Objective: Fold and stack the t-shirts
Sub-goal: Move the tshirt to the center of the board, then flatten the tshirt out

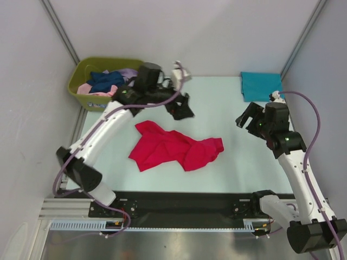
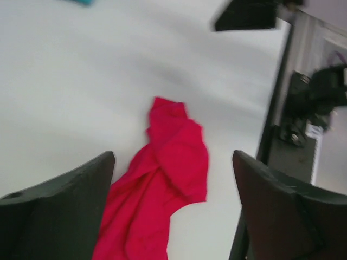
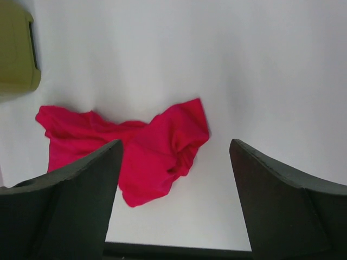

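Observation:
A bright red t-shirt [image 1: 173,147] lies crumpled in the middle of the table; it also shows in the left wrist view [image 2: 157,189] and the right wrist view [image 3: 135,146]. A teal t-shirt [image 1: 261,85] lies folded at the back right. Navy, pink and lavender shirts [image 1: 105,82] sit in the olive bin [image 1: 81,70]. My left gripper [image 1: 180,107] is open and empty, held above the table behind the red shirt. My right gripper [image 1: 250,118] is open and empty, held to the right of the red shirt.
The olive-green bin stands at the back left corner; its side shows in the right wrist view [image 3: 16,49]. A black rail [image 1: 184,208] runs along the near edge of the table. Grey walls close in both sides and the back.

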`<state>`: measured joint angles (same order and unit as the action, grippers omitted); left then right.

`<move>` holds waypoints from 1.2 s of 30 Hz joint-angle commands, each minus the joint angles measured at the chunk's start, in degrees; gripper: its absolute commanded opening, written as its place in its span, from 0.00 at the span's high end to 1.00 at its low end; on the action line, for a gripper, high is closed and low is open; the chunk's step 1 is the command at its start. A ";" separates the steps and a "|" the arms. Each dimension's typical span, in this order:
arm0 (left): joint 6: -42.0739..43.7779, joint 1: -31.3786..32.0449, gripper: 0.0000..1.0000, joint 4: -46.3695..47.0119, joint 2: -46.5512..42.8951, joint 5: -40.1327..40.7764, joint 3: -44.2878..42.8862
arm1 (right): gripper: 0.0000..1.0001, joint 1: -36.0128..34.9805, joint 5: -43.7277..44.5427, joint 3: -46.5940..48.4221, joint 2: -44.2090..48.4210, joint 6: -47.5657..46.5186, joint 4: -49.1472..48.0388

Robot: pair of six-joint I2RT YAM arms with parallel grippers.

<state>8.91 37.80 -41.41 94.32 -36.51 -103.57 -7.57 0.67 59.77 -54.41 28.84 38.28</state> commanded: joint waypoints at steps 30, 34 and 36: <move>11.40 -32.09 0.20 13.37 -12.32 24.30 44.50 | 1.00 -4.74 -1.46 19.36 -52.01 -4.56 -13.59; 10.43 -32.00 0.23 12.67 -11.53 23.51 44.51 | 0.69 -3.42 2.22 34.39 -60.43 -11.51 -8.51; 10.43 -31.83 0.23 12.58 -11.27 23.33 44.33 | 0.54 -2.98 4.25 40.75 -62.20 -12.05 -5.18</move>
<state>19.92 5.98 -29.21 83.57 -11.07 -58.98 -10.98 0.23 90.94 -114.08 23.09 28.25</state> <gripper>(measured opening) 0.773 0.385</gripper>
